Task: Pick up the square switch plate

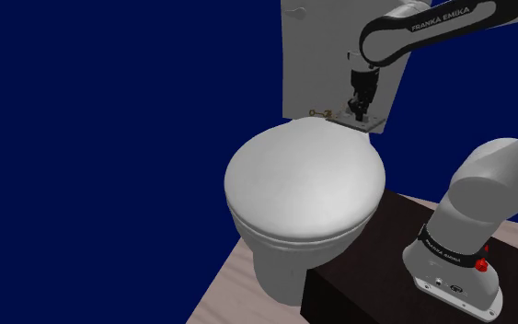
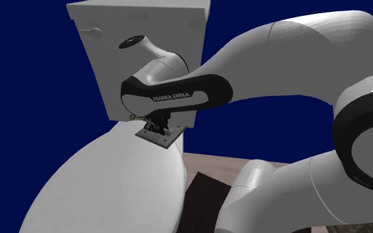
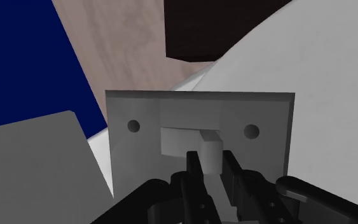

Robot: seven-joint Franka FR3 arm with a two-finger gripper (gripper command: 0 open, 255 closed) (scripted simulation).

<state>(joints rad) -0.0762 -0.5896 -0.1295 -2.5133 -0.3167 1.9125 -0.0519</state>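
The square switch plate (image 1: 347, 121) is grey, with two screw holes and a raised toggle (image 3: 210, 153) in its middle. It sits at the back edge of the white toilet lid (image 1: 303, 179), just in front of the tank (image 1: 326, 55). My black gripper (image 1: 359, 112) comes down on it from above, fingers shut on the toggle. From the second exterior view the plate (image 2: 153, 138) looks slightly tilted under the gripper (image 2: 158, 129). Whether it touches the lid I cannot tell. In the wrist view the plate (image 3: 260, 114) lies beyond the gripper (image 3: 212, 172).
A small brass-coloured object (image 1: 319, 113) lies at the lid's back edge beside the plate. The dark stand (image 1: 367, 276) is close to the toilet bowl, on a pale wood floor (image 1: 229, 285). Plain blue background surrounds the rest.
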